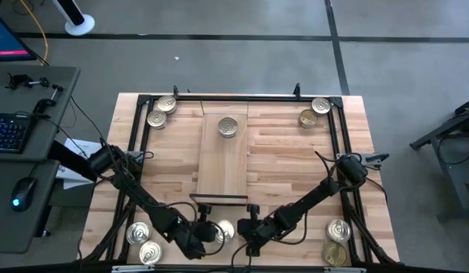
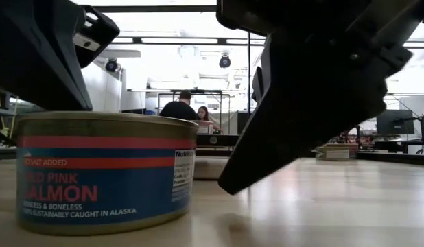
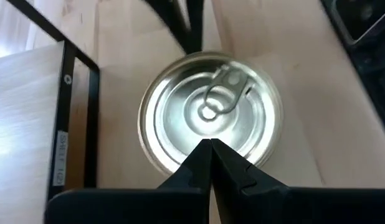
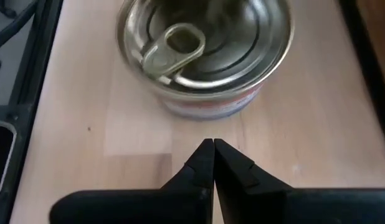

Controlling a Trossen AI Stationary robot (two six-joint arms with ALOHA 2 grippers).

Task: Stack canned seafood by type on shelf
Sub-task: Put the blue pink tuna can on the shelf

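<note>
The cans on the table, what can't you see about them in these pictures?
- High view: the labels of the corner cans are too small to read, so their types stay unknown.
- High view: the can between the grippers is partly hidden by the left gripper.
- Low view: the salmon can has its first word cut off, and the dark arms block the shelf.
- Right wrist view: the can's label is too blurred to read below its rim.

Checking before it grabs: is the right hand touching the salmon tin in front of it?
Apart. The right wrist view shows bare tabletop between the shut right hand and the salmon tin.
</note>
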